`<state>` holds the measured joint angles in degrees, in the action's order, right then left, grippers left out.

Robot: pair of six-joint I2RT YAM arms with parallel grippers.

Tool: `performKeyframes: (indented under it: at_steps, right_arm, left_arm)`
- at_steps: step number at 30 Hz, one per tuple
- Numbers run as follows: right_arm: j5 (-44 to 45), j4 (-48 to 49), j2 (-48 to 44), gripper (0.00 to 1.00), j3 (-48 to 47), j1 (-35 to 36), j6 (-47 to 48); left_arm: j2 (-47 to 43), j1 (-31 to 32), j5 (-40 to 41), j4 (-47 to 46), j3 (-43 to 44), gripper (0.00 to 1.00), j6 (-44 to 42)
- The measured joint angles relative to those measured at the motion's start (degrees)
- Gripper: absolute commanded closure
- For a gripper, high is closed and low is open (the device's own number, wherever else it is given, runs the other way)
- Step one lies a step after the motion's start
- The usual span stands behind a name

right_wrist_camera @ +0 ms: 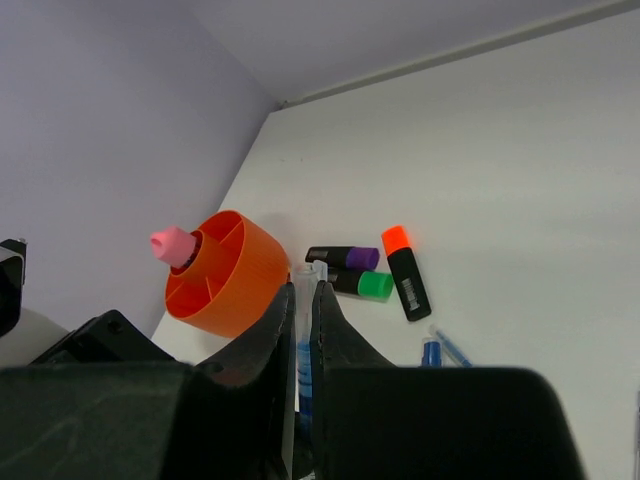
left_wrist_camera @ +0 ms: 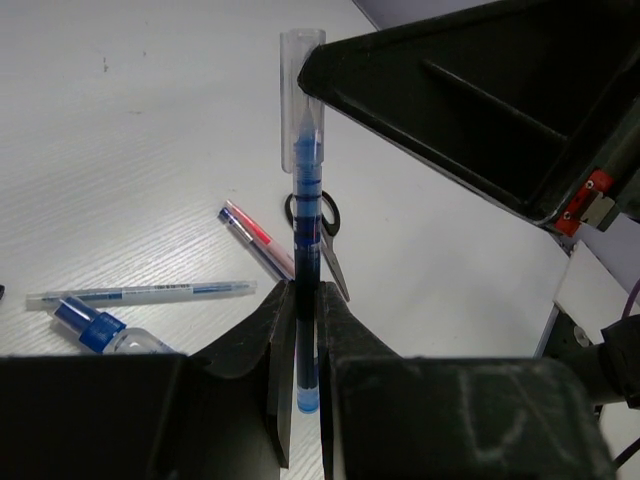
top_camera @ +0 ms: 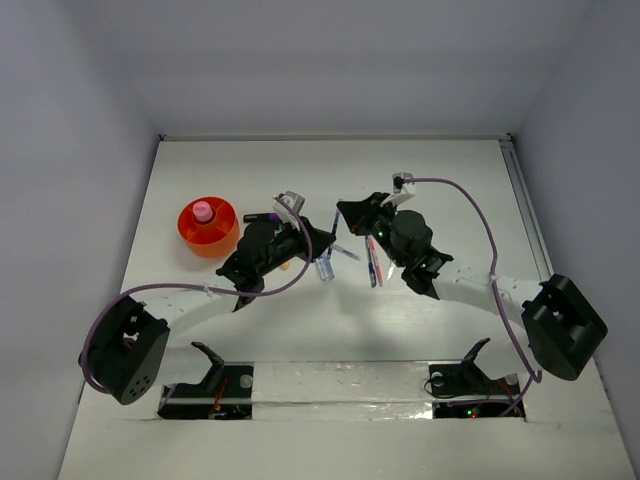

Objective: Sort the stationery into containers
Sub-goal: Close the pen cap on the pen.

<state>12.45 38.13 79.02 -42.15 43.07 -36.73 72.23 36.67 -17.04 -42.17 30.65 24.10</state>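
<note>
Two pincers are found on one blue pen (left_wrist_camera: 305, 200). The left pincer (left_wrist_camera: 302, 292) is clamped on its lower barrel. The right pincer (right_wrist_camera: 304, 290) is closed, and the same pen is seen between its fingers at the clear-capped end. The pen appears to be held clear of the worktop (left_wrist_camera: 120, 150), on which scissors (left_wrist_camera: 332, 262) and a red pen (left_wrist_camera: 255, 235) are left lying. It is well apart from the orange cup (right_wrist_camera: 240, 285), in which a pink-capped marker (right_wrist_camera: 172, 243) is stood.

Three hazards are judged:
- If the arms are drawn apart while both grips are kept, the cap may be pulled off or the barrel bent.
- If both grips are released together, the pen would be dropped among the loose items.
- In a single grip the thin barrel may be twisted, so that a divider is struck at the cup.
</note>
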Motion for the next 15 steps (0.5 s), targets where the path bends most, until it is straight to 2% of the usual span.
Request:
performKeyframes:
  at_steps: [15]
  right_arm:
    - [-0.8, -8.1, -2.1, 1.0, -1.9, 0.9, 3.6]
  left_arm:
    - [-0.9, 0.5, 0.3, 2.0, 0.0, 1.0, -0.9]
